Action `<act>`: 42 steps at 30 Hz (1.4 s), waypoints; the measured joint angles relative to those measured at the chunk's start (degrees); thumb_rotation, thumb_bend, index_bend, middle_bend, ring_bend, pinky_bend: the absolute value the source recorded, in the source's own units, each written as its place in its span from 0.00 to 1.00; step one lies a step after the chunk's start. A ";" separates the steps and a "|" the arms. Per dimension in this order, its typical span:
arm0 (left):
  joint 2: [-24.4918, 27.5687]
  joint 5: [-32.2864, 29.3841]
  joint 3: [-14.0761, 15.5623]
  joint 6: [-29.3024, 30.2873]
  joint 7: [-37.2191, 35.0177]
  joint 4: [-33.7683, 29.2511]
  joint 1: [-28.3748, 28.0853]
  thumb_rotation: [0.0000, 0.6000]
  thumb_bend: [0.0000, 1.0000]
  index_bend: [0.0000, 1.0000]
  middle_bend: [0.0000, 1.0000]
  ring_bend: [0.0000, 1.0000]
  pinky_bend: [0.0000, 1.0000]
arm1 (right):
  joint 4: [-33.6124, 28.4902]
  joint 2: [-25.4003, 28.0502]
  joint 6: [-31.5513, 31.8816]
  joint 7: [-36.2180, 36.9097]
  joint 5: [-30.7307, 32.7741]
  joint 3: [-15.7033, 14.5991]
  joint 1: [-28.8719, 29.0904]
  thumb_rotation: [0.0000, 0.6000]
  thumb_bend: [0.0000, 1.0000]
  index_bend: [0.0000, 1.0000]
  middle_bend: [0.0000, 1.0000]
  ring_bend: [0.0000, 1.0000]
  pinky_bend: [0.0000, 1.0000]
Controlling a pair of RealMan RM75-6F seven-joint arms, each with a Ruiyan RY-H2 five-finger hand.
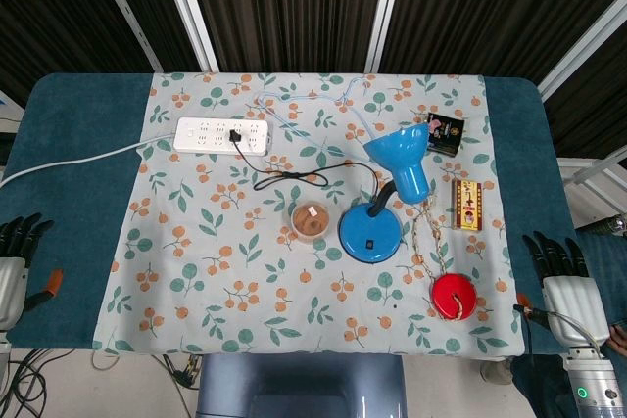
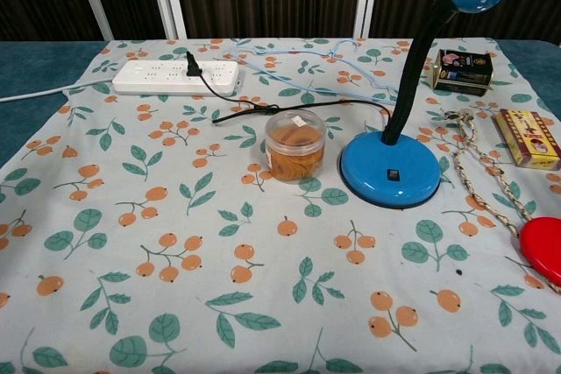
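Both hands idle w/ fingers apart, holding nothing: left hand [image 1: 14,266] off the table's left edge, right hand [image 1: 568,291] off its right, nearest the red disc [image 1: 454,296] on its rope, beside the plugged-in blue lamp [image 1: 377,222].

Black fingers and a pale grey back are seen on the right hand [image 1: 568,293]; a green ring light is shown at six o'clock. The left hand [image 1: 14,266] is built alike, orange-tipped thumb beside.
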 measured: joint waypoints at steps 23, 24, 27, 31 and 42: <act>-0.02 0.04 -0.03 0.10 -0.13 -0.02 0.04 1.00 0.35 0.16 0.07 0.05 0.10 | -0.69 -0.02 -0.69 -0.17 -0.05 0.53 -0.23 1.00 0.32 0.06 0.09 0.12 0.05; -0.02 0.04 -0.02 0.07 -0.15 -0.04 0.03 1.00 0.35 0.16 0.07 0.05 0.10 | -0.70 -0.02 -0.76 -0.19 -0.07 0.51 -0.23 1.00 0.32 0.06 0.09 0.12 0.08; -0.01 0.02 -0.01 0.00 -0.20 -0.08 0.02 1.00 0.35 0.16 0.07 0.05 0.10 | -0.82 -0.02 -1.01 -0.19 -0.27 0.38 -0.21 1.00 0.32 0.06 0.09 0.14 0.18; 0.04 -0.01 -0.06 0.04 -0.38 -0.24 0.03 1.00 0.35 0.16 0.07 0.05 0.10 | -0.99 -0.10 -1.25 -0.16 -1.17 -0.04 -0.13 1.00 0.32 0.06 0.11 0.20 0.30; 0.21 -0.14 -0.07 -0.14 -0.94 -0.42 0.03 1.00 0.35 0.15 0.07 0.05 0.10 | -1.51 -1.56 -7.86 0.02 -2.91 -1.42 2.91 1.00 0.44 0.06 0.30 0.40 0.51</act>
